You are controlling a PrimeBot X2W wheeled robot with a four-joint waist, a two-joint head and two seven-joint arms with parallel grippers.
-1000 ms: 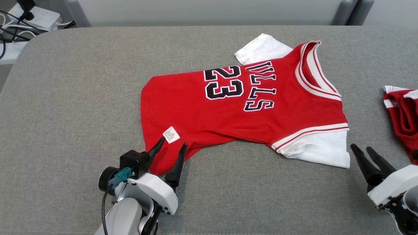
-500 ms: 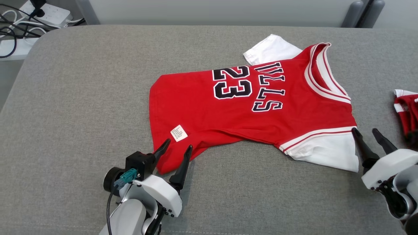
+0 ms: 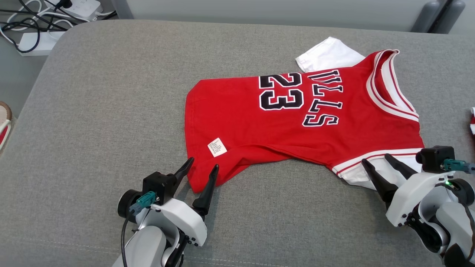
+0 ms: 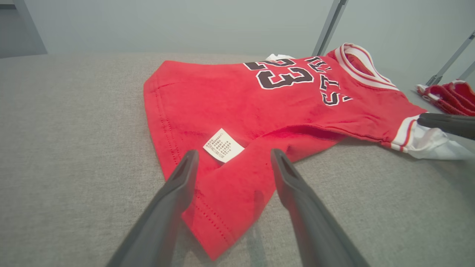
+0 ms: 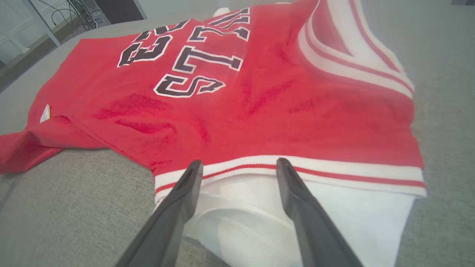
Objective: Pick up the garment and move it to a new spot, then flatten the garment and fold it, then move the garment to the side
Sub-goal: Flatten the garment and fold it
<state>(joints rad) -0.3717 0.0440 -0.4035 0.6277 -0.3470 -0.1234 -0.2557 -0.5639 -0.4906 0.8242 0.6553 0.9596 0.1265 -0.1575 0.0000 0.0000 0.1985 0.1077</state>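
Red garment point(image 3: 297, 122) is lying on gray cushion point(image 3: 111, 111) — left gripper point(image 3: 202, 163) is gaping, empty, at its hem corner point(image 3: 203, 182), right gripper point(image 3: 375, 158) gaping over its white sleeve point(image 3: 354, 175).

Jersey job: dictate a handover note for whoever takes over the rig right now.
Left gripper: open, fingers either side of the near hem corner of the jersey, beside the care label.
Right gripper: open, fingers over the near white sleeve.
Jersey: spread number-up on the grey table, near edge rumpled.
Done: laid out, nothing folded yet.
To do: grip, flatten, fold, move aside.
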